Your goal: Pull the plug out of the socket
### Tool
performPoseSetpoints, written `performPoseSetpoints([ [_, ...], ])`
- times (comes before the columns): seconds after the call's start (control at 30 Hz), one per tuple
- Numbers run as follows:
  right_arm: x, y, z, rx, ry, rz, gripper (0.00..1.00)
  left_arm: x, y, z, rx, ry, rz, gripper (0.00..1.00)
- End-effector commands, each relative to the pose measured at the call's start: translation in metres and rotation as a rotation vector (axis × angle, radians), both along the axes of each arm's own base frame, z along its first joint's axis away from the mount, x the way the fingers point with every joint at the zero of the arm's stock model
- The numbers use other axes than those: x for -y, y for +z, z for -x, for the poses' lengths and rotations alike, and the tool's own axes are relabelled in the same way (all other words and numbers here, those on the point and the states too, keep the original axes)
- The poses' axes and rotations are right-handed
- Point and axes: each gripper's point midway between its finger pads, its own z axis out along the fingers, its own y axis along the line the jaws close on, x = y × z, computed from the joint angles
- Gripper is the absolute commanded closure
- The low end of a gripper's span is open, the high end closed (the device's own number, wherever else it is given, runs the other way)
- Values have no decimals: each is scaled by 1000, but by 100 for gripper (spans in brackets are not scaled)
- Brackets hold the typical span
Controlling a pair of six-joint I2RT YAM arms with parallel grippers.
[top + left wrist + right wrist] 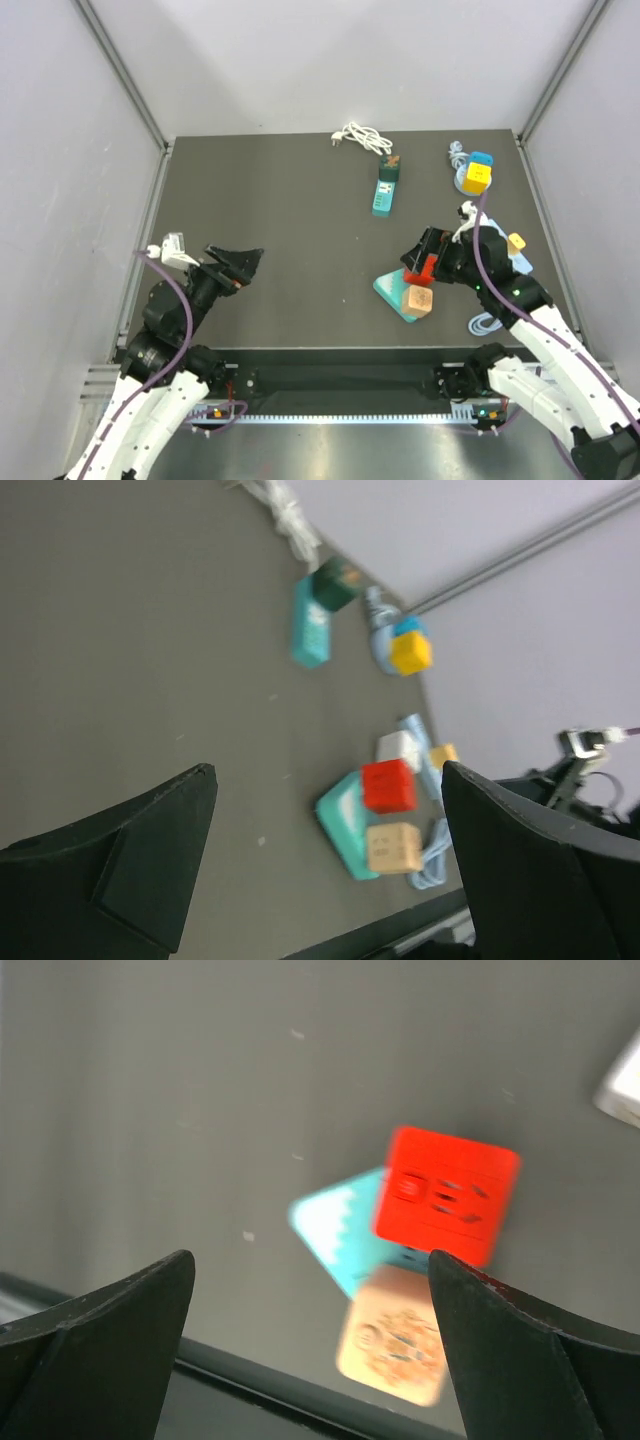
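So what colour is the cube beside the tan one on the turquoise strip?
The cube is red; the right wrist view shows it best.

Even, soft overhead light, faint shadows; both wrist views blurred, overhead view sharp.

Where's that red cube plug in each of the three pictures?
Top external: red cube plug right of centre, near the right gripper.
Left wrist: lower middle.
Right wrist: right of centre.
Shared landmark: the tan cube beside it on the teal strip.
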Motion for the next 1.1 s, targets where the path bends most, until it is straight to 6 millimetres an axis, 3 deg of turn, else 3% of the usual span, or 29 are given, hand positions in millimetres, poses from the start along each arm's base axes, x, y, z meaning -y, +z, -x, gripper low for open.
performPoseSetpoints([
  [0.0,37,-19,8,-114,-77,217,0,-23,-33,-1,-179,114,-113,2],
  [0.07,34,-15,8,-119,-41,226,0,-4,-27,6,-136,-21,-152,2],
  [0.3,43,-7,19,-86,-72,206,0,21,-13,7,-20,-147,-94,2],
  [0.47,52,-14,28,-142,-88,234,0,74,-52,-1,-205,-388,-29,4],
  [0.5,51,-15,29,-153,-80,238,0,86,-61,5,-249,-469,-8,7],
  [0.53,50,-16,30,-164,-73,239,0,97,-67,-4,-263,-489,2,7],
  [0.6,44,-17,30,-178,-49,227,0,119,-66,-1,-250,-550,8,8],
  [0.63,43,-20,30,-188,-43,222,0,127,-76,-10,-269,-531,-20,7],
  [0.7,39,-24,31,-212,-27,215,0,148,-71,-11,-235,-569,-64,7],
  [0.73,39,-26,32,-227,-26,222,0,158,-89,-16,-285,-577,-91,7],
  [0.8,42,-29,32,-256,-41,239,0,178,-85,-20,-270,-630,-31,7],
  [0.83,43,-32,33,-275,-49,247,0,189,-100,-22,-306,-658,-20,9],
  [0.87,44,-32,33,-281,-53,252,0,198,-103,-20,-321,-682,9,10],
  [0.9,45,-32,34,-284,-57,253,0,212,-94,-20,-275,-709,35,11],
  [0.93,44,-32,33,-284,-60,249,0,221,-112,-22,-315,-714,23,11],
  [1.0,45,-32,34,-284,-70,243,0,244,-110,-22,-306,-744,29,11],
  [1.03,44,-32,34,-284,-74,233,1,252,-128,-25,-346,-747,15,11],
  [1.07,44,-31,35,-279,-76,228,0,263,-125,-25,-344,-763,35,12],
])
